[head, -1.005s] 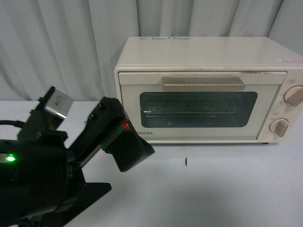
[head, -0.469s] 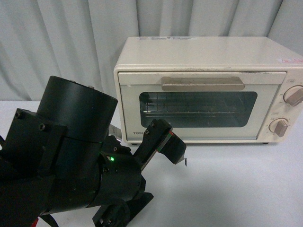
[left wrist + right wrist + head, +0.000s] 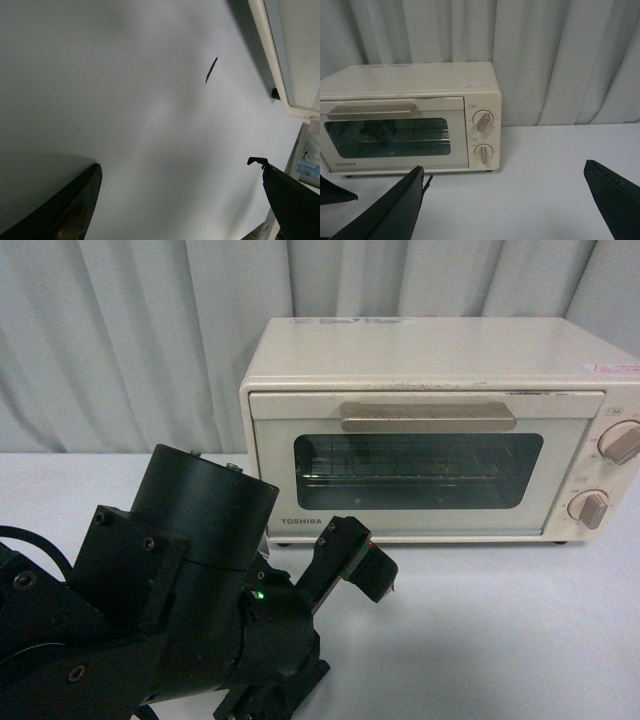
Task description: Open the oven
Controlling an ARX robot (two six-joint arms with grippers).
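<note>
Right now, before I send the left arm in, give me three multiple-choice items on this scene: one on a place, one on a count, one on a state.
1. Where are the left arm's black fingers relative to the small cream boxy toaster oven?
A) on its top
B) low in front of its door
C) inside it

2. How many beige round knobs does it have?
A) one
B) two
C) four

3. Its glass-windowed door is:
A) shut
B) half open
C) fully down

Answers:
1. B: the front view shows them below the door's left part, not touching it.
2. B: one knob sits above the other on the right panel.
3. A: the door lies flush in its frame.
</note>
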